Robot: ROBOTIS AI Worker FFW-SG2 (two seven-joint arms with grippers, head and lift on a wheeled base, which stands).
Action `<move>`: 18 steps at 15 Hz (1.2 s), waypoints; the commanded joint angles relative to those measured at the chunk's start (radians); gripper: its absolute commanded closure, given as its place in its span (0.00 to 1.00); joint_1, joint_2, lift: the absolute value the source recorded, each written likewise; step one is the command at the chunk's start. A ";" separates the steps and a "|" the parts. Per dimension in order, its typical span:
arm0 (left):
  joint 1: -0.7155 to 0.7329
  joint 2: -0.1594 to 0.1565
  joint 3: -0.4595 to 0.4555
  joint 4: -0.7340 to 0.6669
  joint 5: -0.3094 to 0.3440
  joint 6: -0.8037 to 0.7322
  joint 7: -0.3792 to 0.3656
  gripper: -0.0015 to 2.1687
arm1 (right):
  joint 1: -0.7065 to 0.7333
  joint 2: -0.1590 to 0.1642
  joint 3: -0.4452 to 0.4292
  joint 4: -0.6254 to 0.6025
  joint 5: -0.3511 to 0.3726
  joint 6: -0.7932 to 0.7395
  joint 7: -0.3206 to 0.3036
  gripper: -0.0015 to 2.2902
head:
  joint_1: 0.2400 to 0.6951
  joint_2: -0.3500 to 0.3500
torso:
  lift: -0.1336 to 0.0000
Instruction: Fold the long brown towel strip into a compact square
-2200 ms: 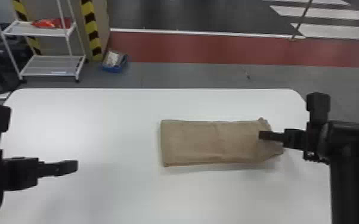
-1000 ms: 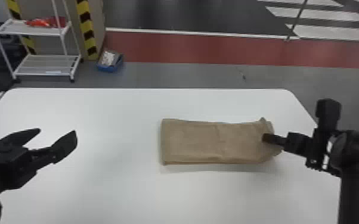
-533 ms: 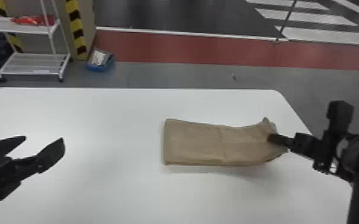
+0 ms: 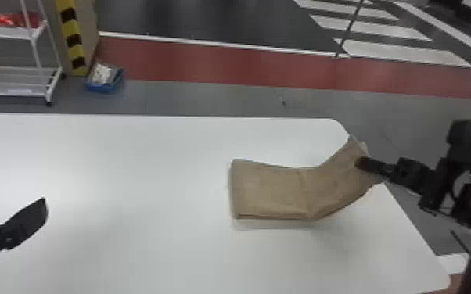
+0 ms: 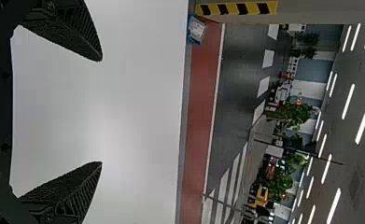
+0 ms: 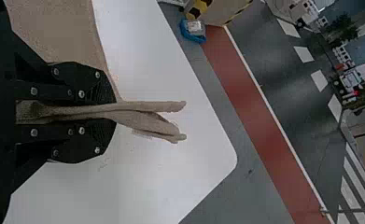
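Observation:
In the head view the brown towel [image 4: 272,189] lies folded in layers on the table, its right part lifted off the surface. My right gripper [image 4: 364,163] holds that raised right end near the table's right edge. In the right wrist view my right gripper [image 6: 110,112] is shut on the towel [image 6: 59,32], whose layered end sticks out past the fingers. My left gripper [image 4: 11,209] is at the left of the head view, well away from the towel. In the left wrist view my left gripper [image 5: 101,112] stands open with bare table between its fingers.
The white table [image 4: 129,156] has a rounded far right corner close to the raised towel end. Beyond it on the floor are a white shelf rack [image 4: 19,70] and a blue bin [image 4: 105,80].
The towel's right end has risen with my right gripper, bending the towel near its middle. My left gripper has turned, and the head view has shifted to the right.

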 commanded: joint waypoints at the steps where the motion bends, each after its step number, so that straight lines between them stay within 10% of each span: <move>1: 0.015 -0.003 0.010 -0.009 0.000 0.000 -0.002 0.04 | -0.017 0.052 0.023 -0.012 -0.040 -0.010 -0.004 0.43 | 1.00 0.17 | 0.04; 5: 0.033 -0.003 0.021 -0.009 0.002 -0.003 -0.002 0.04 | -0.032 0.148 0.126 -0.032 -0.044 -0.032 -0.006 0.43 | 1.00 0.30 | 0.04; 18: 0.041 -0.003 0.058 0.031 0.031 -0.052 0.007 0.04 | 0.052 0.148 0.481 -0.067 0.094 -0.044 0.005 0.43 | 1.00 0.62 | 0.04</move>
